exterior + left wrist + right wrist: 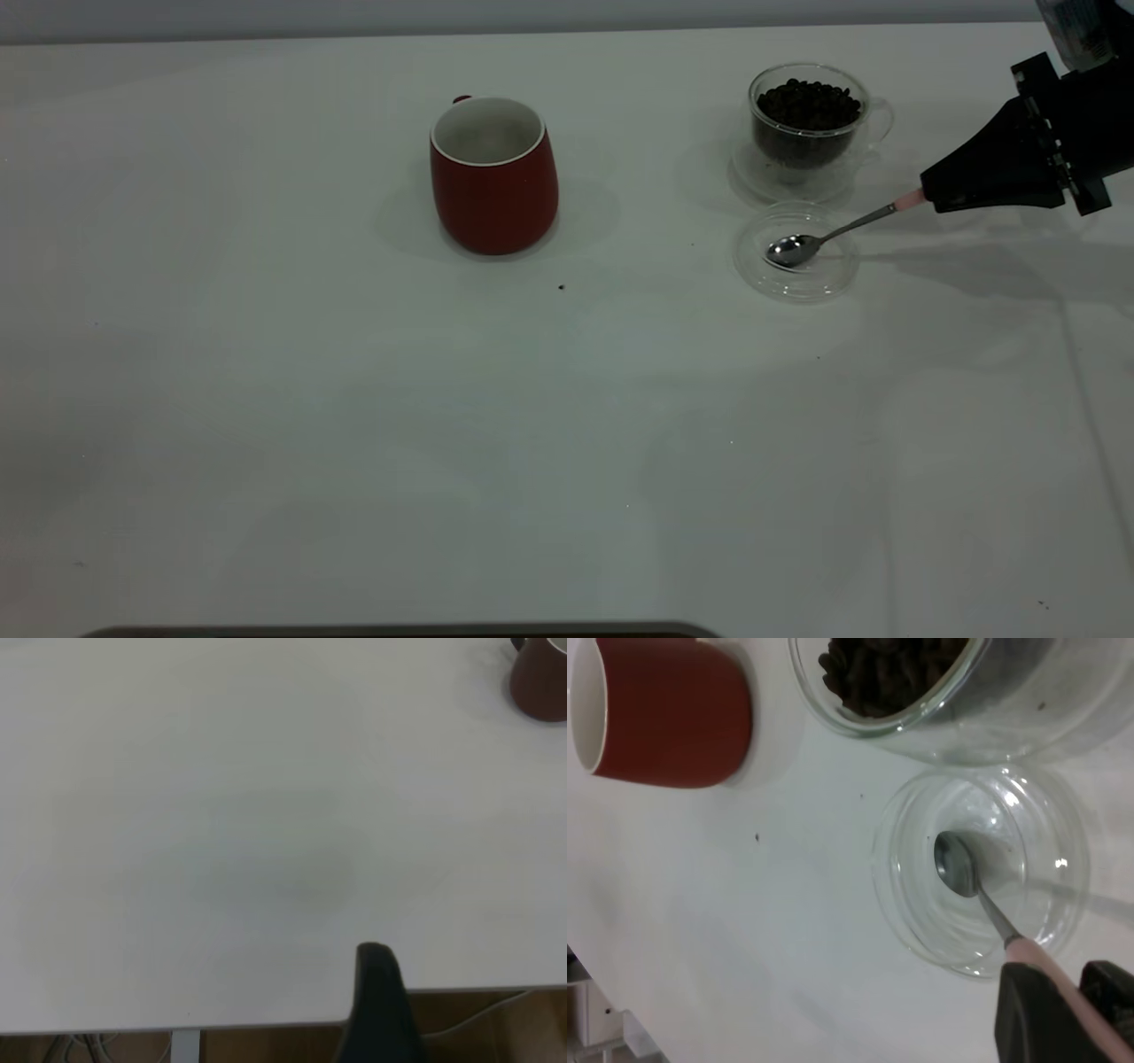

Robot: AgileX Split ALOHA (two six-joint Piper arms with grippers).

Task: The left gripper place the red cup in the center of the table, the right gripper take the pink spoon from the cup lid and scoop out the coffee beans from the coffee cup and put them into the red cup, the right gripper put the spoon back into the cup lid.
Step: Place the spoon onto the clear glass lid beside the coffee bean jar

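Exterior view: right end effector (pixel 930 197) is reaching in from the table's (pixel 354 425) right edge, clamping narrowly on the pink spoon (pixel 837 232) by its handle, whose bowl is sitting in the cup lid (pixel 796 252). Just behind the lid, toward the far edge, the coffee cup (pixel 808 124) is holding coffee beans (pixel 808 103). The red cup (pixel 493 175) is standing upright near the far edge's middle.

Left wrist view: the left end effector (pixel 376 1001) is hanging over a table edge; its opening cannot be told.

Right wrist view: fingers (pixel 1032 1010) are pinching the pink handle.
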